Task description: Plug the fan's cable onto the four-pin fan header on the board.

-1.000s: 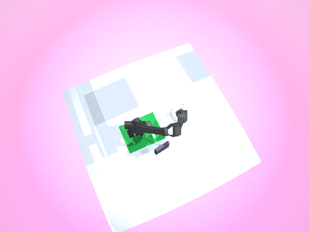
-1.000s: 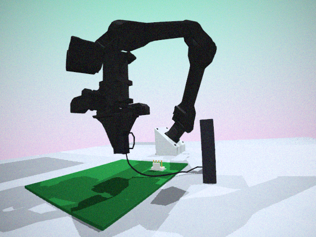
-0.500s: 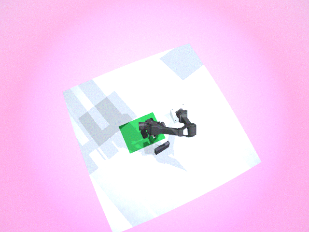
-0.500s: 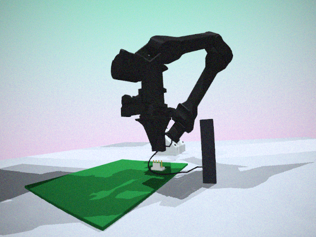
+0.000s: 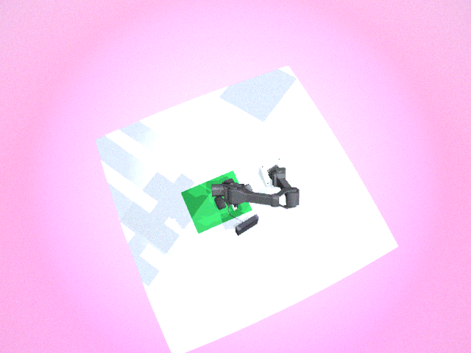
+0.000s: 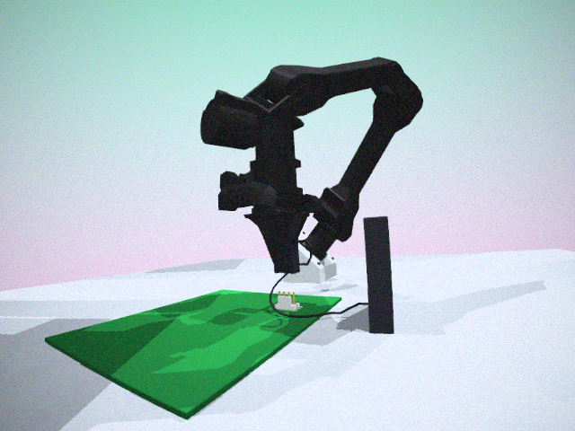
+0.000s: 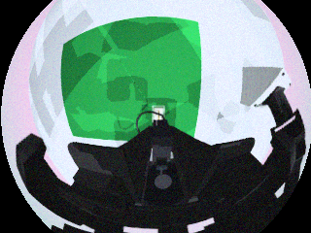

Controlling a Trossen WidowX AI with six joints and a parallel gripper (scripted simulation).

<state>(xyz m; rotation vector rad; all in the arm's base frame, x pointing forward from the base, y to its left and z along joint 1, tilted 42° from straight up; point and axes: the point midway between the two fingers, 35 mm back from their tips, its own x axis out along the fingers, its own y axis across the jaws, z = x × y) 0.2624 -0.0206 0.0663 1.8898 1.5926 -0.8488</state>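
My gripper (image 6: 286, 270) (image 7: 159, 130) points down and is shut on the fan cable's plug, which is mostly hidden between the dark fingertips. It hangs a short way above the white fan header (image 6: 284, 302) (image 7: 158, 110), with a visible gap above its several gold pins. The header stands on the green board (image 5: 200, 223) (image 6: 185, 408) (image 7: 160, 39) near one edge. The thin black cable (image 6: 302, 316) (image 7: 138, 121) loops from the fingertips down beside the header and runs off the board to the dark upright fan (image 5: 247, 224) (image 6: 378, 278).
The fan stands just beyond the board's edge on the header's side. The arm's white base (image 6: 304, 273) (image 7: 264, 83) stands behind the board. The black arm (image 5: 258, 198) (image 6: 343, 81) arches above the board and covers part of it in the top view.
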